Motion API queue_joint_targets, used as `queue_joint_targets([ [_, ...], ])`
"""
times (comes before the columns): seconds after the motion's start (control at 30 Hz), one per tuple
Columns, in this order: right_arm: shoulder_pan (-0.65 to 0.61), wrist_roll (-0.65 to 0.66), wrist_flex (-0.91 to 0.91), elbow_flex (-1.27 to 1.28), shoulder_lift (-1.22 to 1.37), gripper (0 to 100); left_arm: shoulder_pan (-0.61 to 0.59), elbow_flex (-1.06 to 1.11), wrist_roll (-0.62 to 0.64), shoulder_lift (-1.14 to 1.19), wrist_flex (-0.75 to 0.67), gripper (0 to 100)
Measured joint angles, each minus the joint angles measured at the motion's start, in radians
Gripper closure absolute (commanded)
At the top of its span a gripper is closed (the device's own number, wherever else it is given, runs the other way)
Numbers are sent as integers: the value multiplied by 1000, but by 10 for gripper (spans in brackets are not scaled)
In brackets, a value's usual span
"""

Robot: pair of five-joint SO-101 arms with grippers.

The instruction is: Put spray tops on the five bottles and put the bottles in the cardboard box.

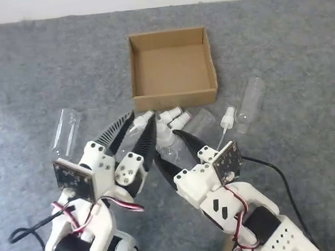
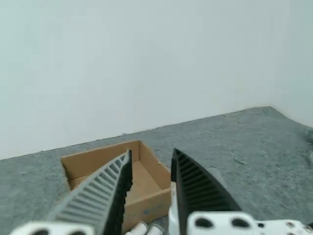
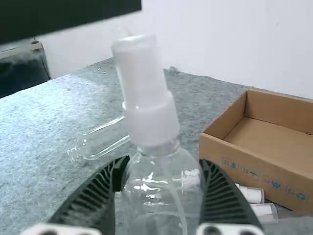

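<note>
Wherever bare, grey carpet (image 1: 19, 87); white wall (image 2: 146, 58).

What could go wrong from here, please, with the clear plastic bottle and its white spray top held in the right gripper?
1. The clear plastic bottle stands gripped near its shoulder in the right gripper, white spray top just above; it may tip on the way to the brown cardboard box.
2. The partly open left gripper hangs close by; the arms could collide.
3. The loose white spray tops before the box might get knocked.
</note>
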Motion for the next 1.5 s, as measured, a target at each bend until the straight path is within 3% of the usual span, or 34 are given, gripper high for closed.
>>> queue_joint_targets([
  [0.33,44,0,0,0,0,902,-80,0,29,0,0,881],
  [0.87,74,0,0,0,0,902,-80,147,29,2,-34,881],
  [1.03,74,0,0,0,0,902,-37,247,29,14,-126,880],
  [1.5,80,0,2,0,0,902,141,281,-80,2,-132,881],
])
